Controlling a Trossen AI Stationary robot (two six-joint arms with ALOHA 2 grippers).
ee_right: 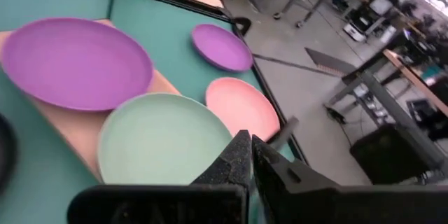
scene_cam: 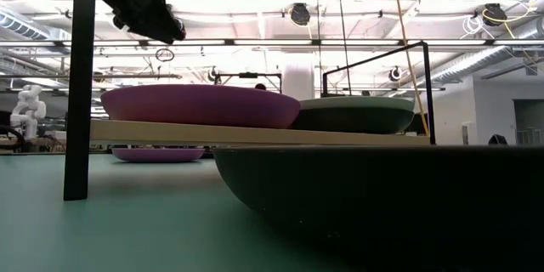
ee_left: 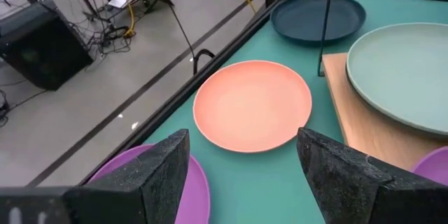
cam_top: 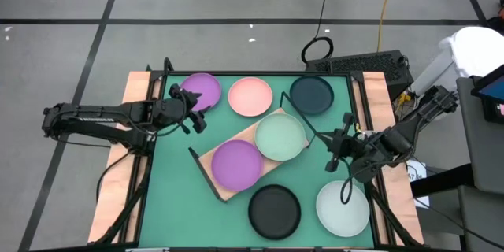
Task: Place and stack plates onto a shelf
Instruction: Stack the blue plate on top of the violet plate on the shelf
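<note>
The shelf (cam_top: 223,181), a light wooden board with black wire ends, lies slantwise mid-table. A purple plate (cam_top: 236,164) and a pale mint plate (cam_top: 279,136) sit side by side on it. On the green tabletop along the far edge lie a purple plate (cam_top: 203,88), a pink plate (cam_top: 250,96) and a dark teal plate (cam_top: 312,95). Near the front edge lie a black plate (cam_top: 274,210) and a white plate (cam_top: 342,208). My left gripper (cam_top: 197,113) hangs open above the far purple plate's near rim. My right gripper (cam_top: 334,148) is shut and empty, in the air right of the shelf.
The left wrist view shows the pink plate (ee_left: 252,105) ahead between my open fingers (ee_left: 161,175), with the shelf's wire end (ee_left: 325,28) beyond. Bare green tabletop lies left of the shelf. A dark box and cables sit off the table's far right corner (cam_top: 358,63).
</note>
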